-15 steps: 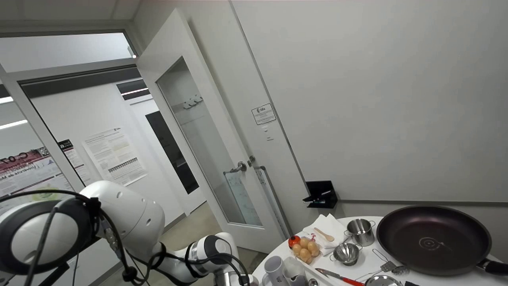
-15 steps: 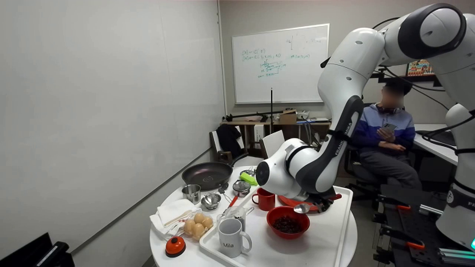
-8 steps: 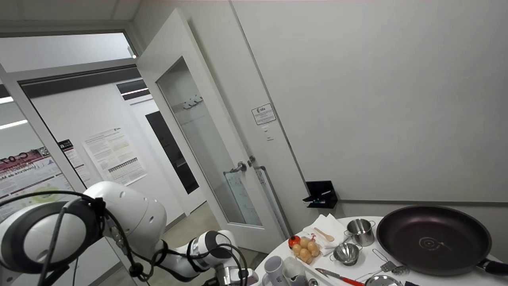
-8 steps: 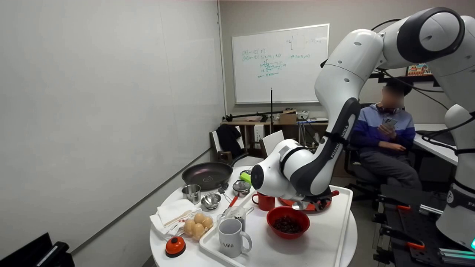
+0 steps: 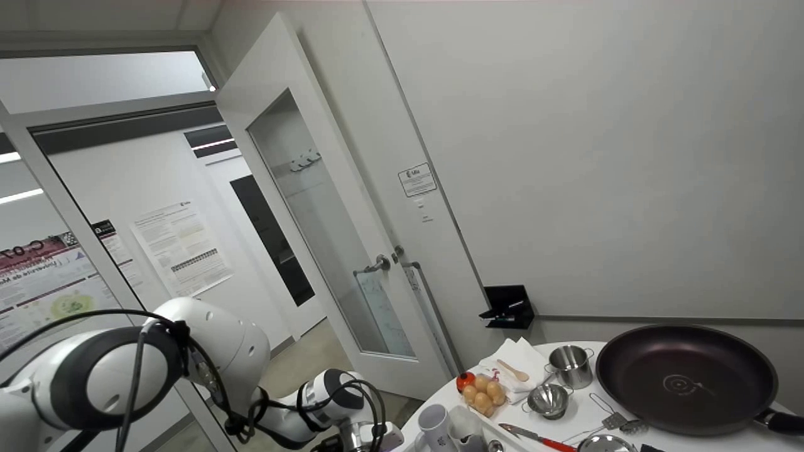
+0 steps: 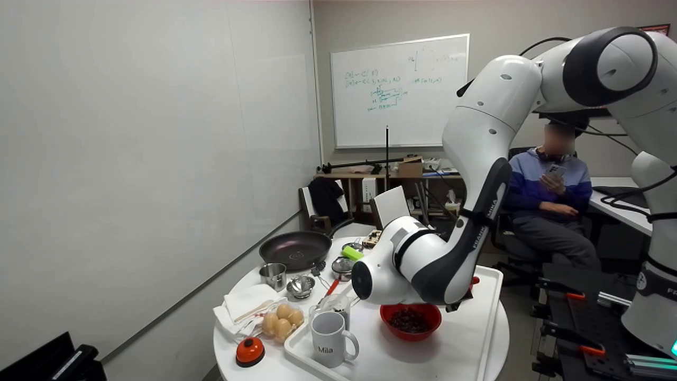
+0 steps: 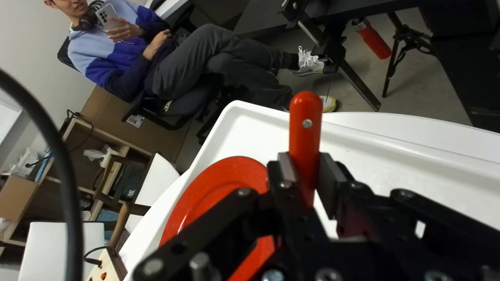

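Red handle (image 7: 305,134), smooth, round-tipped, end effector (image 7: 308,175) clamped on it, glossy red plate (image 7: 218,179)

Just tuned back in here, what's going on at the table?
The robot arm has its tool closed on a red handle, held above the white tray; whatever is at its other end is hidden. A red plate lies on the tray, where a red bowl of small dark pieces and a grey mug also stand. A seated person holds a phone and isn't handling anything on the tray.
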Available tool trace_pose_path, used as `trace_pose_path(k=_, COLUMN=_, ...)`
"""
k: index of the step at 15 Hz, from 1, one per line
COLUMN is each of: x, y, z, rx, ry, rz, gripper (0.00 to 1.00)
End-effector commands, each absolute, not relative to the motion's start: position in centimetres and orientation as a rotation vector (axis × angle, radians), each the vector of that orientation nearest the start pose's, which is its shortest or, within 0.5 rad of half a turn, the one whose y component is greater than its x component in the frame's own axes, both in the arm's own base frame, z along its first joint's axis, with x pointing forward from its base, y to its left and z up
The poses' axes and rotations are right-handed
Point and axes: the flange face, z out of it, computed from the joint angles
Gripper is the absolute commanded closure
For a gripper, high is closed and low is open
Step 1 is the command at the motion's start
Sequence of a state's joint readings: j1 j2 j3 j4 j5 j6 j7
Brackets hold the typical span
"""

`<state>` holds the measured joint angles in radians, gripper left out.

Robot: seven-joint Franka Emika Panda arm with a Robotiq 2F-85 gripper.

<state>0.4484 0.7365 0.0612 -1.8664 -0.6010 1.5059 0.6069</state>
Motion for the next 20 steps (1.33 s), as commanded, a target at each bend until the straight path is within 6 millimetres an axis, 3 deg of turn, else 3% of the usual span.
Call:
trace_pose_path(k=1, x=47.2, y=20.6, z=9.3, rx=1.961, ry=0.256, rz=-0.676, gripper=0.95)
trace_pose_path(k=12, x=46.2, y=22.9, z=6.4, rx=1.938, ry=0.423, rz=-0.700, gripper=0.95)
trace_pose_path(k=20, x=45.5, y=24.7, z=6.4, rx=1.992, ry=0.544, rz=-0.716, gripper=0.95)
